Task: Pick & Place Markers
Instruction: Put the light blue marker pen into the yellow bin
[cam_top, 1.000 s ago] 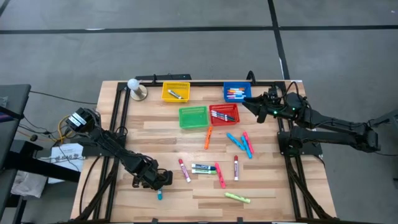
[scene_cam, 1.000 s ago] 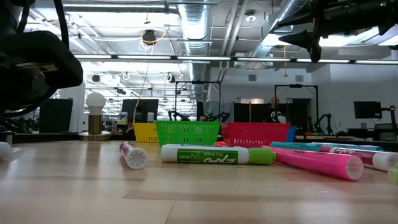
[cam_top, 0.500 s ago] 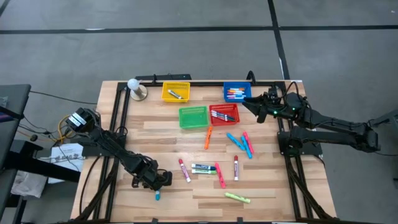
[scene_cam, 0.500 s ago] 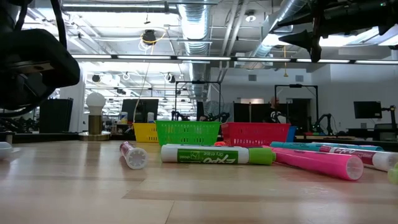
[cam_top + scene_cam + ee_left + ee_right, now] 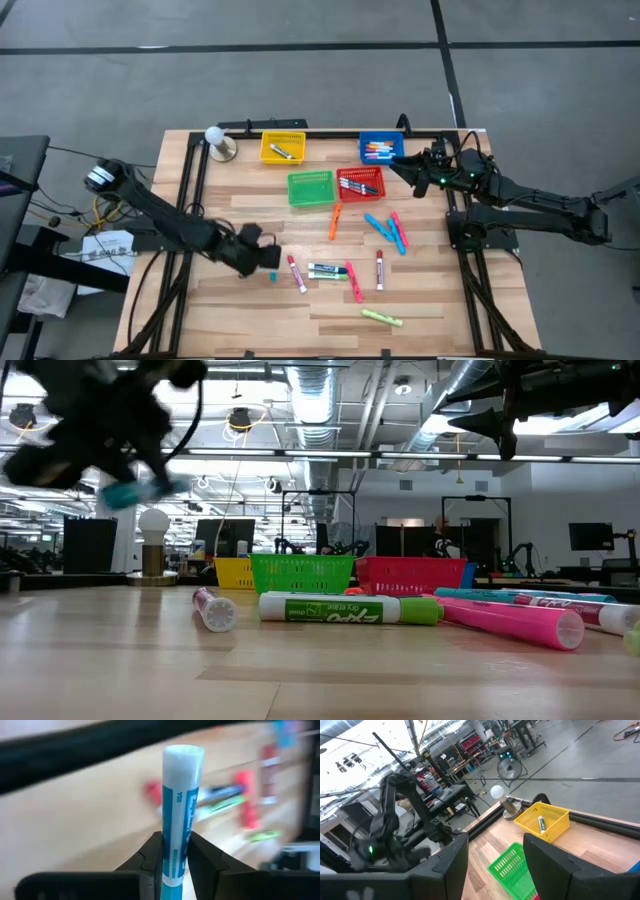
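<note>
My left gripper (image 5: pixel 267 260) hangs above the table's near left part, shut on a blue marker (image 5: pixel 181 795) with a pale end cap; in the low view the marker (image 5: pixel 130 493) is high above the wood. Other markers lie loose on the table: pink (image 5: pixel 296 272), green (image 5: pixel 325 270), red (image 5: pixel 380 268), orange (image 5: pixel 336 222), blue (image 5: pixel 378 226), yellow-green (image 5: pixel 381 317). My right gripper (image 5: pixel 397 168) waits open and level over the far right, near the red basket (image 5: pixel 360 182) and the blue basket (image 5: pixel 381 148), both with markers inside. My left gripper pinches the blue marker's barrel (image 5: pixel 175 857) between its two fingers (image 5: pixel 151 857). The marker's longer part, with the pale cap (image 5: pixel 183 756), sticks out past the fingertips. The fingers slant down from the table's left side. The marker is lifted clear of the table.
A green basket (image 5: pixel 311 188) and a yellow basket (image 5: pixel 282 148) holding one marker stand at the far middle. A white bulb on a brass base (image 5: pixel 218 141) stands at the far left corner. Black frame rails (image 5: pixel 190 210) run along the table's sides.
My left gripper has risen from the near left of the table and gone toward the far edge and a little right, turning its wrist as it went. The blue marker, which lay on the wood by its fingers, now hangs lifted clear in its hold.
</note>
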